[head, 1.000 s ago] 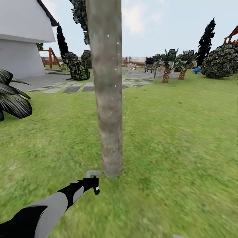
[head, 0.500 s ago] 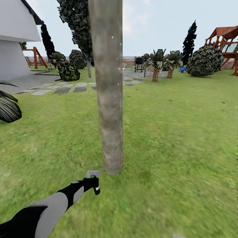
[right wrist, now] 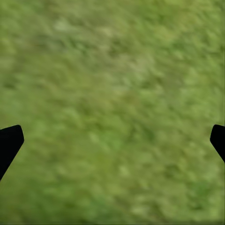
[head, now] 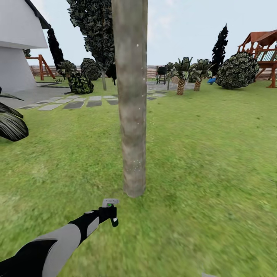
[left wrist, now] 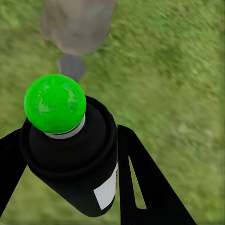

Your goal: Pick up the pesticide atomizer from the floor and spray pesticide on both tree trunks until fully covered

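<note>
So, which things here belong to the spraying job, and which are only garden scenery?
For the job:
- pesticide atomizer, held between the left gripper fingers
- tree trunk

Only scenery:
- stepping stones
- palms
- playset
- house

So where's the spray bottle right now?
The pesticide atomizer sits in the left gripper, low in the head view and left of centre, just in front of the foot of the tree trunk.
</note>
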`<state>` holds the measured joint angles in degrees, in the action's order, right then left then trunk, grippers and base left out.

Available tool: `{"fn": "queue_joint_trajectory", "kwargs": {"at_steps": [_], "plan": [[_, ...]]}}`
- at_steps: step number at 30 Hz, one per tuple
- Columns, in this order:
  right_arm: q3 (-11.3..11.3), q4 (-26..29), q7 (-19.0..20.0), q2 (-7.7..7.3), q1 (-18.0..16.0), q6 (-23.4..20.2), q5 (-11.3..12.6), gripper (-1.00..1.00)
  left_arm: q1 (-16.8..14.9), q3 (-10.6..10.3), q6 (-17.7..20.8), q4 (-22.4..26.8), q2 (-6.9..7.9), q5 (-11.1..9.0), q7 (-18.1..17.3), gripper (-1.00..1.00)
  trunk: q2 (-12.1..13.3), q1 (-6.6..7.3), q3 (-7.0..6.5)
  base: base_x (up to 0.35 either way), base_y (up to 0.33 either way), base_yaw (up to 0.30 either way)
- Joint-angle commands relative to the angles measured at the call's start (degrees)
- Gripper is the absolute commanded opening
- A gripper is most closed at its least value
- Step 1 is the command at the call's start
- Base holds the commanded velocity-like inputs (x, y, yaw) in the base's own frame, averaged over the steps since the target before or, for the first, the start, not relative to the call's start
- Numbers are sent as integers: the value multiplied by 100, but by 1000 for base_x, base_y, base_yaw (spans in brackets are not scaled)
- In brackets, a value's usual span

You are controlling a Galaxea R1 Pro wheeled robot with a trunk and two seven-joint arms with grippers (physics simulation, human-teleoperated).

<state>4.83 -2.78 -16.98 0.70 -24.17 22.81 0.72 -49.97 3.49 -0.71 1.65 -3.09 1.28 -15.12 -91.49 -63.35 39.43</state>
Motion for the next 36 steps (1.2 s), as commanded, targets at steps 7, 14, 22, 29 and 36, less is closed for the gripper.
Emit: {"fn": "queue_joint_trajectory", "kwargs": {"at_steps": [7, 14, 22, 29, 36], "plan": [[44, -21, 10, 0, -9, 50, 7, 100, -4, 38, -8, -1, -31, 12, -18, -100, -3, 1, 5, -3, -146, 0], [46, -21, 10, 0, -9, 57, 7, 100, -4, 34, -12, 7, -35, 9, -20, -100, -3, 1, 5, 0, -12, 0], [52, -21, 10, -44, -9, 57, 13, 100, -4, -20, 835, 929, -34, -12, -21, -100, -3, 1, 5, 0, 0, 0], [53, -21, 10, -55, -9, 57, 8, 100, -4, -23, 3002, 3078, -27, -3, -2, -100, -3, 1, 5, 0, 0, 0], [51, -21, 10, -56, -9, 55, 7, 100, -76, -24, 5566, 6020, -62, 18, 9, -100, -3, 1, 5, 0, 0, 0]]}}
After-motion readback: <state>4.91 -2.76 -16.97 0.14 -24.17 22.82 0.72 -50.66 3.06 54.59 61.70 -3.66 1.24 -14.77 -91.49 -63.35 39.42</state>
